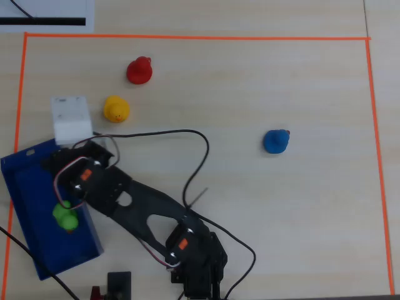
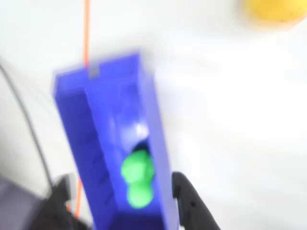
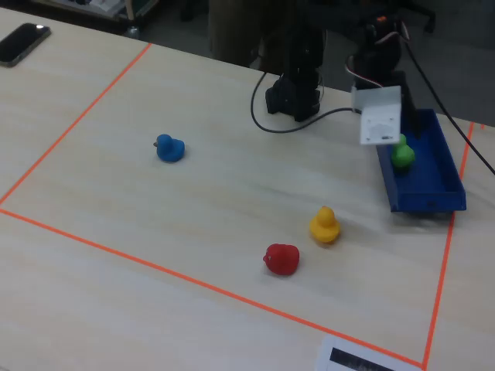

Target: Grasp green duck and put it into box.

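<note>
The green duck (image 1: 65, 217) (image 2: 138, 179) (image 3: 402, 154) lies inside the blue box (image 1: 37, 187) (image 2: 96, 124) (image 3: 433, 185), touched by neither finger. The box stands at the left edge of the overhead view, straddling the orange tape. My gripper (image 2: 121, 184) hovers over the box and is open. In the blurred wrist view one black finger (image 2: 184, 191) shows outside the box's right wall and the other outside its left wall. From overhead, the wrist and its white camera block (image 1: 70, 119) cover the box's upper end.
A yellow duck (image 1: 116, 109) (image 3: 325, 225) and a red duck (image 1: 139, 70) (image 3: 281, 259) sit near the box's far end. A blue duck (image 1: 275, 141) (image 3: 168, 148) stands alone at mid-table. A black cable (image 1: 187, 134) loops across the table. Orange tape (image 1: 187, 37) frames the workspace.
</note>
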Tool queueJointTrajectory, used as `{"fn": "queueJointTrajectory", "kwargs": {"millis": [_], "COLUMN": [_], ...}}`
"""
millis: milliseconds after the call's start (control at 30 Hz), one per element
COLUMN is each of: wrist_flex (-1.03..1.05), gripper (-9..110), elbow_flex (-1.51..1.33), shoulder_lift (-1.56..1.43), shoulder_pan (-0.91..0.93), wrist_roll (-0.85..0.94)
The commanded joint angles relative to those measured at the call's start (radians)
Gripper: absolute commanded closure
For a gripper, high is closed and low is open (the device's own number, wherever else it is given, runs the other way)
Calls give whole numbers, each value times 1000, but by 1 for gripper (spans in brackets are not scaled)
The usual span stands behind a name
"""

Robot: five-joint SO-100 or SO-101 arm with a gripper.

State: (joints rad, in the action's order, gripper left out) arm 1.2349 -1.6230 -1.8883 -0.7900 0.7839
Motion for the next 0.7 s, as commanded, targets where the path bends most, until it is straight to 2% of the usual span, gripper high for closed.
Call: {"fn": "queueJointTrajectory", "kwargs": {"millis": [0, 300, 500, 667], "wrist_flex": [-155, -446, -430, -371], "gripper": [101, 101, 101, 101], "elbow_flex": [-265, -985, -1239, -1437], "shoulder_lift": [-434, -1126, -1302, -1422], "shoulder_pan": [192, 598, 776, 827], "wrist_roll": [143, 436, 449, 486]}}
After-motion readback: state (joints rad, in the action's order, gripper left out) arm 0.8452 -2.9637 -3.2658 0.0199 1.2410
